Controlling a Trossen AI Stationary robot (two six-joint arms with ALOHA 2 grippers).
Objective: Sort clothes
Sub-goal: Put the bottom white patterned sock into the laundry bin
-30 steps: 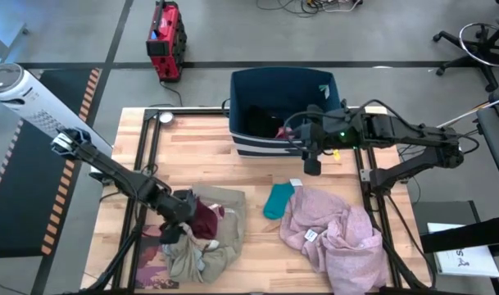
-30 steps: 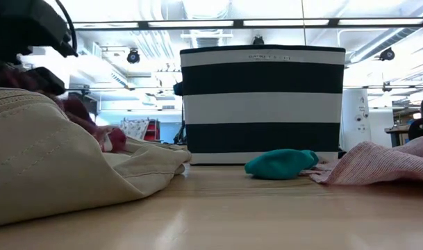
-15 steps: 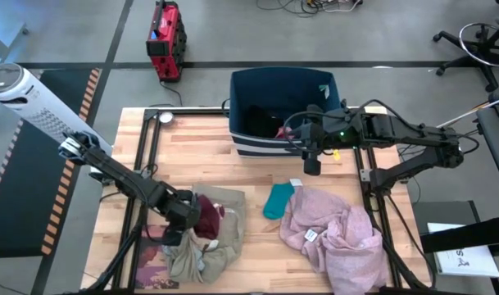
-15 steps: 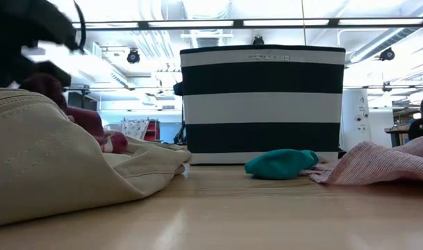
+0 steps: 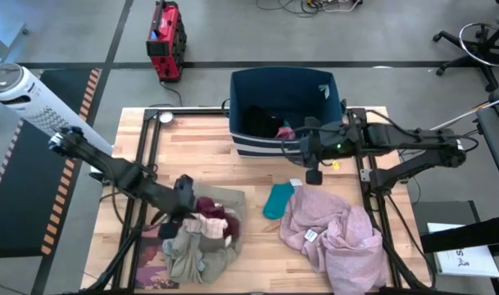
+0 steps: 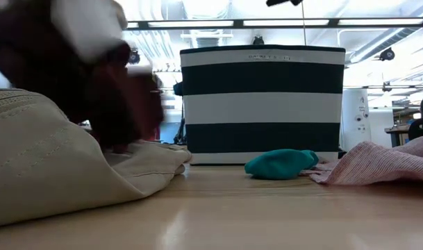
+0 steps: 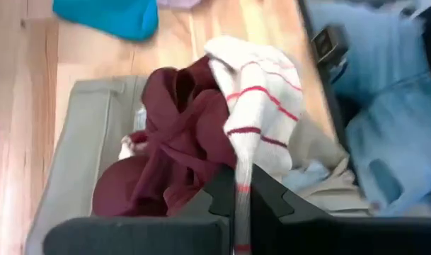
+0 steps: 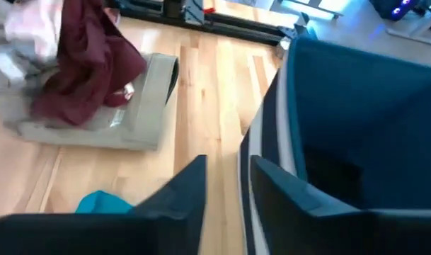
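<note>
The left hand [image 7: 242,205] is clenched on a white, red-striped fabric garment [image 7: 254,106] tangled with a limp maroon garment [image 5: 208,206], over the khaki-beige pile [image 5: 201,246] on the wooden surface [image 5: 257,176]. Both look light and floppy; bunched folds seem the surest hold. The right hand [image 8: 226,185], fingers parted and empty, hangs beside the navy striped fabric bin [image 5: 283,106].

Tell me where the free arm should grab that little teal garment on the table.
The teal garment lies slightly humped on the wood, its edge touching the lilac-pink garment. I'd bring the right pincer straight down and pinch its raised middle fold, probably clear of the neighbour.
</note>
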